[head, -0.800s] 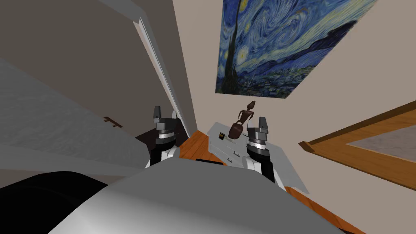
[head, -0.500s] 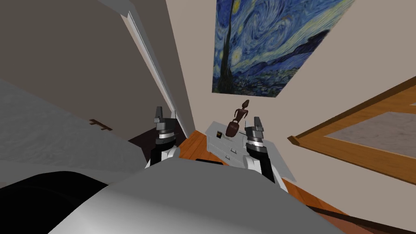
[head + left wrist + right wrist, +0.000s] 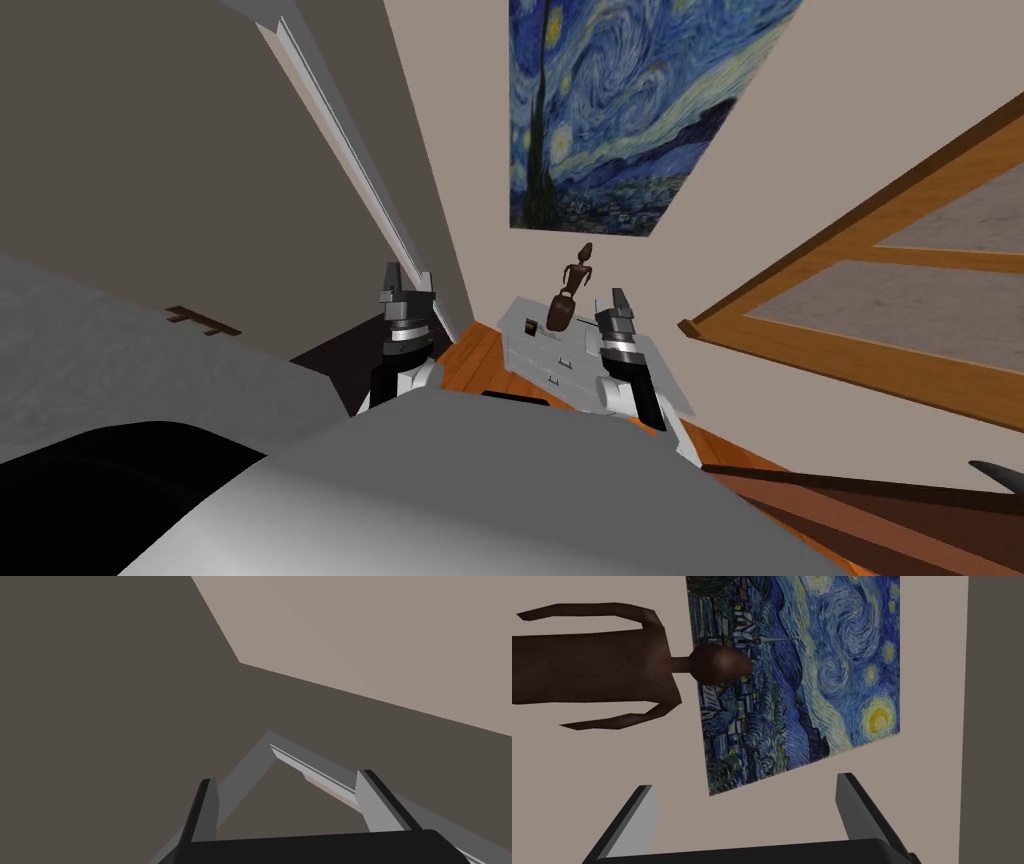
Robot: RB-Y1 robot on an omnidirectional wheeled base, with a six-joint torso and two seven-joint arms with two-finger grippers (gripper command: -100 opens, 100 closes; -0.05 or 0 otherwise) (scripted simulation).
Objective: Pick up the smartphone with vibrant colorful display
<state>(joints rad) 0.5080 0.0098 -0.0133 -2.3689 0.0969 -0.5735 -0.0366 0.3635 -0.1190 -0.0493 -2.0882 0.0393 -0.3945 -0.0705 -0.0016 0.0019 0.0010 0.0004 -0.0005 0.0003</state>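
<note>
Your left claw (image 3: 407, 276) and right claw (image 3: 614, 298) are hanging wide open and empty, ready to grab. The small dark flat smartphone (image 3: 527, 324) is lying on the light grey drawer chest (image 3: 536, 353), just left of the dark brown figurine (image 3: 562, 311).

Pretty flat, even render lighting all round. The wall (image 3: 460, 150) carrying the painting (image 3: 620, 110) comes out pale and bright, while the left-hand wall (image 3: 150, 150) sits in dull brown shade. The dark figurine (image 3: 602, 666) catches a soft sheen on its head. The head view bends hard, with straight edges splaying toward the corners.
</note>
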